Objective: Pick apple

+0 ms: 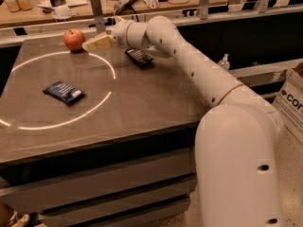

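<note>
The apple [74, 39] is small, round and red-orange, and sits near the far left corner of the brown table [147, 103], just outside a white circle of light. My gripper [91, 45], cream coloured at the end of the long white arm, reaches in from the right. It is low over the table, and its tip is just right of the apple, almost touching it. Nothing is held in it that I can see.
A flat dark blue packet [64, 91] lies inside the light circle. A flat black packet [139, 57] lies under the arm's wrist. A metal post [97, 11] and a cluttered wooden bench [42, 11] stand behind the table. A cardboard box [293, 98] is at the right.
</note>
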Robot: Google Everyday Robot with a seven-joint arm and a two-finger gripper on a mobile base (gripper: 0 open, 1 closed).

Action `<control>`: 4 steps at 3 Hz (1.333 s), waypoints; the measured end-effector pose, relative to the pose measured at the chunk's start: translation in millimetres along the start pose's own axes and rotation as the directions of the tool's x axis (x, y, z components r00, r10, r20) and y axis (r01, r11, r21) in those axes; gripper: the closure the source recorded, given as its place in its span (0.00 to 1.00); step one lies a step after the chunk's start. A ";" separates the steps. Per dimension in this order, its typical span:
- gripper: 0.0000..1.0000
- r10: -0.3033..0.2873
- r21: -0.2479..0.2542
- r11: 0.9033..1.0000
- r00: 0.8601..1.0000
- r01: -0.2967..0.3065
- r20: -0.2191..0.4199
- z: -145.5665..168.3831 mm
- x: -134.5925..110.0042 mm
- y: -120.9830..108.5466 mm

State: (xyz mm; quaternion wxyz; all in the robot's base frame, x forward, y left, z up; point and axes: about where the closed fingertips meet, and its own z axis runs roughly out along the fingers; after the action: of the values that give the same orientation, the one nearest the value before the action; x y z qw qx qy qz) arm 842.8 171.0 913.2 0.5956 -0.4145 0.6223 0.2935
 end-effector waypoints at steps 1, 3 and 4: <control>0.00 -0.004 0.008 1.000 1.000 0.004 0.019 31.6 -0.1 -1.5; 0.00 0.022 -0.076 0.997 0.997 -0.027 -0.070 79.2 18.1 15.7; 0.00 0.050 -0.113 0.992 0.994 -0.060 -0.094 97.6 28.8 25.5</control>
State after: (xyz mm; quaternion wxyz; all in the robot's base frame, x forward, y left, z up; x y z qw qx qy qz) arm 870.8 262.4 870.1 0.5335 -0.4438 0.6420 0.3261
